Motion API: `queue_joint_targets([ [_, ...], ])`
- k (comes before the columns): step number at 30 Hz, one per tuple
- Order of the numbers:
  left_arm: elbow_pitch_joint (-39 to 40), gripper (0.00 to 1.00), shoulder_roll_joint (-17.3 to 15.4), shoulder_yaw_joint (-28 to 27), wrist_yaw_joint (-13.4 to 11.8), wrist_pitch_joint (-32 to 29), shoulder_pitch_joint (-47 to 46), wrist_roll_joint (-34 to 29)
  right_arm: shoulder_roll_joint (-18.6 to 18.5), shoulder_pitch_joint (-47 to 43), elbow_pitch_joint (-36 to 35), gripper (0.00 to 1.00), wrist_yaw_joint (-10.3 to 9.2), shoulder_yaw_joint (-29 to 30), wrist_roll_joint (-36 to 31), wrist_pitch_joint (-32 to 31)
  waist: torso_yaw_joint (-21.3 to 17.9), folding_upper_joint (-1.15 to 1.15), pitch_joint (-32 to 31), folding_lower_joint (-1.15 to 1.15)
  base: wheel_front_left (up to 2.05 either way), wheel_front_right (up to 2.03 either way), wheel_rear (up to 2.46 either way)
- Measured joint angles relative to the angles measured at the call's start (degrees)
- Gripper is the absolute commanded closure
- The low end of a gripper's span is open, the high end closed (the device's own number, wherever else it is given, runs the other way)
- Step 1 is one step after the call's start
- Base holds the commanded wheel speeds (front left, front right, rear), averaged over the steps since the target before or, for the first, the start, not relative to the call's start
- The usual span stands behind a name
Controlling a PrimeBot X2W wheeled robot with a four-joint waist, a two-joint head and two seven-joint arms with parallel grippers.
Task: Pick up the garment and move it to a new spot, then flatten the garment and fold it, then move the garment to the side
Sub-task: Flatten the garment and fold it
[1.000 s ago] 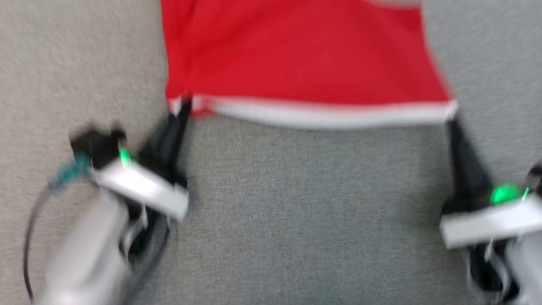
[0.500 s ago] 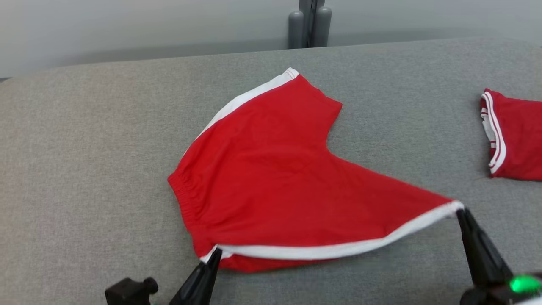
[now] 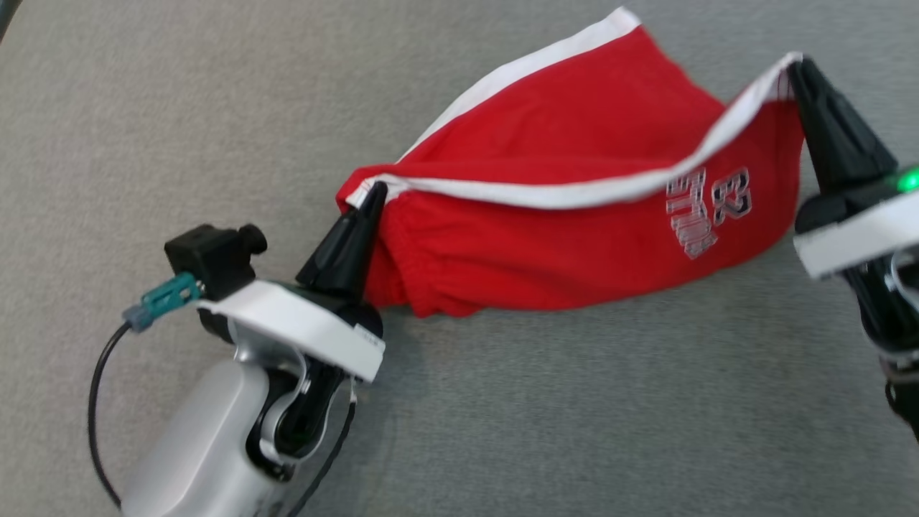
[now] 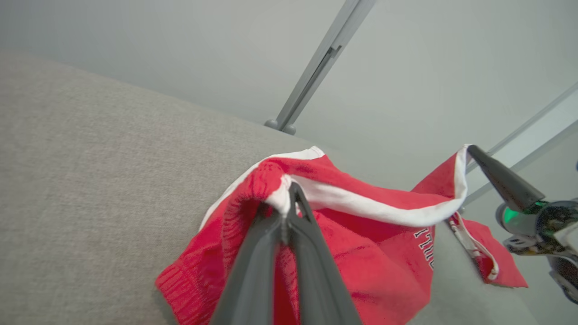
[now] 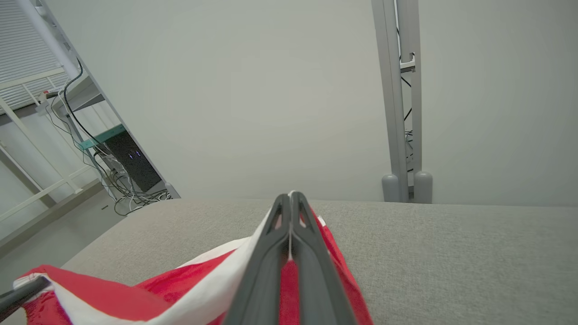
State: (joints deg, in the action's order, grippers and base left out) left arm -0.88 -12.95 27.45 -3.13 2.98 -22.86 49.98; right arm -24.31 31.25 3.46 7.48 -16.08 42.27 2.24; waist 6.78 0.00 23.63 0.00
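The garment (image 3: 574,237) is a pair of red shorts with white trim and a pale printed number. It is partly lifted off the grey tabletop (image 3: 179,108), with its white-edged hem stretched between my two grippers. My left gripper (image 3: 373,190) is shut on the hem's left corner, next to the gathered waistband. My right gripper (image 3: 795,68) is shut on the hem's right corner, held higher. In the left wrist view my left gripper (image 4: 291,189) pinches the white trim of the garment (image 4: 375,253). In the right wrist view my right gripper (image 5: 290,196) holds the garment (image 5: 180,289) by its edge, pointing level.
A second red piece with white trim (image 4: 492,266) lies on the table beyond the shorts. A grey metal post (image 5: 402,113) stands at the table's far edge. A rack with cables (image 5: 113,171) stands off the left end. Bare grey cloth lies in front (image 3: 574,431).
The head camera has shifted. Both grippers have raised the white hem and carried it over the shorts, so the printed side now faces up. Both keep their grip.
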Motion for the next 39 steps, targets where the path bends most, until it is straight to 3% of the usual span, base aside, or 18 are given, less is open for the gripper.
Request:
queue_joint_targets([
  [10,-16.9,1.00,5.3,3.5,2.1,2.4,-12.2,-4.5,-0.6,20.2,20.0,1.00,0.00,-6.4,0.3,-1.8,7.3,0.00,5.8,0.00,0.00,0.00,0.00],
  [19,-26.3,1.00,7.5,4.6,2.9,5.0,-17.1,-5.7,-1.3,26.9,30.6,1.00,0.00,-11.1,-0.4,-1.7,9.3,0.00,7.2,0.00,0.00,0.00,0.00],
  [20,-26.8,0.93,7.7,4.6,2.9,5.3,-17.5,-5.7,-1.4,27.5,31.2,1.00,0.00,-11.6,-0.7,-1.5,9.2,0.00,7.4,0.00,0.00,0.00,0.00],
  [21,-27.1,0.73,7.8,4.7,3.4,5.4,-17.7,-5.6,-1.4,27.9,31.8,0.64,0.00,-12.0,-0.8,-1.2,9.2,0.00,7.5,0.00,0.00,0.00,0.00],
  [22,-27.4,0.29,7.9,4.8,3.8,5.4,-17.7,-5.5,-1.2,28.1,32.2,0.06,0.00,-12.5,-0.9,-1.1,9.1,0.00,7.6,0.00,0.00,0.00,0.00],
  [23,-27.4,0.00,7.9,4.8,3.8,5.4,-17.7,-5.5,-1.2,28.1,32.2,0.00,0.00,-12.5,-0.9,-1.1,9.1,0.00,7.6,0.00,0.00,0.00,0.00],
  [27,-27.7,0.00,7.4,6.1,5.2,5.1,-17.5,-5.6,-1.4,28.3,32.6,0.00,0.00,-15.1,-2.2,-1.3,8.5,0.00,6.8,0.00,0.00,0.00,0.00],
  [29,-26.2,0.00,5.3,6.4,4.7,6.0,-16.9,-7.3,-1.9,28.4,32.0,0.00,0.00,-16.2,-3.3,-2.2,7.9,0.00,6.0,0.00,0.00,0.00,0.00],
  [33,-18.6,0.00,0.7,5.6,0.8,9.9,-12.6,-11.7,-3.5,28.2,29.5,0.00,0.01,-18.9,-5.1,-7.9,6.5,0.00,4.3,0.00,0.00,0.00,0.00],
  [35,-12.9,0.00,-1.0,5.3,-2.0,10.8,-7.7,-13.5,-4.6,27.5,28.8,0.00,0.01,-19.0,-5.6,-13.9,6.0,0.00,3.3,0.00,0.00,0.00,0.00],
  [39,-6.7,0.00,-1.4,5.4,-4.6,11.5,-3.1,-15.7,-4.4,26.2,29.0,0.00,0.01,-16.9,-7.1,-19.2,7.0,0.00,3.3,0.00,0.00,0.00,0.00],
])
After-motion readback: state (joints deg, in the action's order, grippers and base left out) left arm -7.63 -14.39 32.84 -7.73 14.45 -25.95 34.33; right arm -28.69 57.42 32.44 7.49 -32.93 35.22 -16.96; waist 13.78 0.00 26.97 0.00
